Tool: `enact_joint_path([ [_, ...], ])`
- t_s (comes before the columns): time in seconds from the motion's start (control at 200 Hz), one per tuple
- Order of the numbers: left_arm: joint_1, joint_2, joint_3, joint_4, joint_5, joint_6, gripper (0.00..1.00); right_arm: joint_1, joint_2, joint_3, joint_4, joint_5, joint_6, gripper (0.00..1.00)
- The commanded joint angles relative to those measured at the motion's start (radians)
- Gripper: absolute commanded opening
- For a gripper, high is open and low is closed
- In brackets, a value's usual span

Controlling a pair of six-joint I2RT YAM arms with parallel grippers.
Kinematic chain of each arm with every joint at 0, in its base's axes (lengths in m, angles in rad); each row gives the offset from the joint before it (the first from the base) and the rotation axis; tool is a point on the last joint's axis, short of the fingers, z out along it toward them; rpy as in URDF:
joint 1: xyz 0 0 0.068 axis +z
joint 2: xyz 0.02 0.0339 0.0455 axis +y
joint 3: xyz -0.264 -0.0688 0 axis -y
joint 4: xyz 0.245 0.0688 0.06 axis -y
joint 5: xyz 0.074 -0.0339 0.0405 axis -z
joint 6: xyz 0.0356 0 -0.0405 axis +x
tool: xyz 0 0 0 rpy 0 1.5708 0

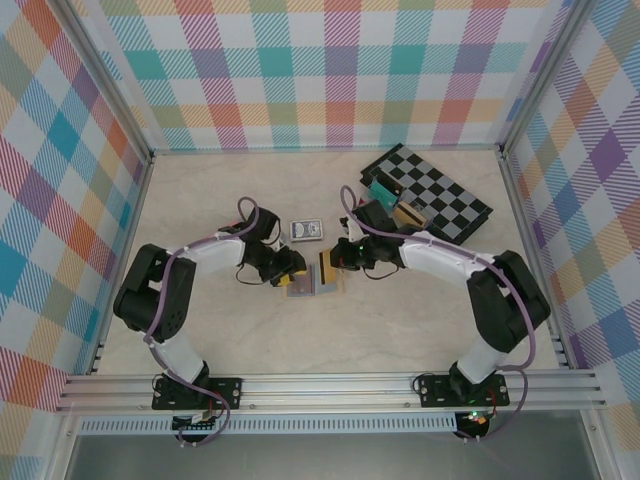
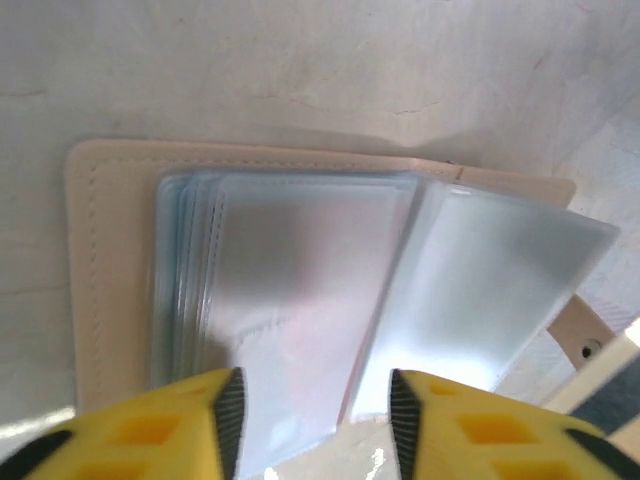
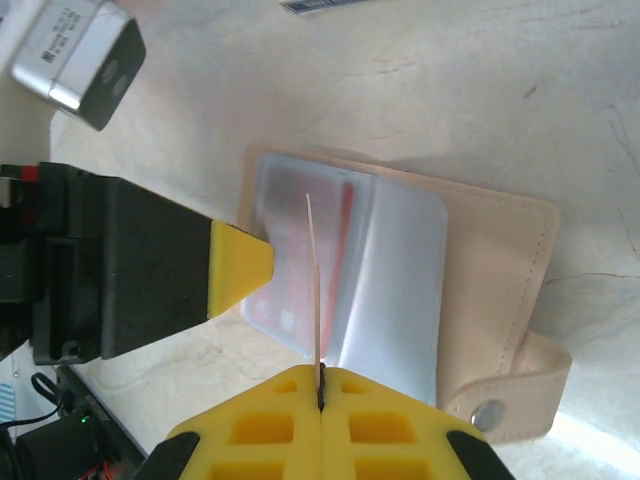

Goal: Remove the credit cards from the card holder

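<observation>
Two grippers meet over the card holder [image 3: 500,270], which lies open on the table [image 3: 500,80] midway between the arms. The right gripper [image 3: 320,385] is pinched tight on a thin card [image 3: 314,290] that stands edge-on above the clear sleeves [image 3: 400,270] — it looks yellow from the top view. A red card [image 3: 345,225] sits inside a sleeve. The left gripper [image 2: 315,420] hangs just over the sleeves, its fingers standing apart.
</observation>
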Motion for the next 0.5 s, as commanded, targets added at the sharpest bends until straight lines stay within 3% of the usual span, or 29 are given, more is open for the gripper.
enact_joint_path([
  [0.0, 0.004, -0.098, 0.045, -0.091, -0.062, 0.007, 0.53, -0.006, -0.094, -0.007, 0.023, 0.011, -0.066, 0.00],
  [0.24, 0.018, -0.257, 0.059, -0.244, -0.308, 0.088, 0.91, -0.022, -0.248, 0.094, -0.172, 0.226, -0.338, 0.00],
  [0.38, 0.026, -0.311, 0.063, -0.315, -0.425, 0.141, 1.00, -0.074, -0.278, 0.162, -0.289, 0.341, -0.480, 0.00],
  [0.495, 0.032, -0.342, 0.069, -0.355, -0.508, 0.171, 1.00, -0.123, -0.287, 0.196, -0.343, 0.392, -0.592, 0.00],
])
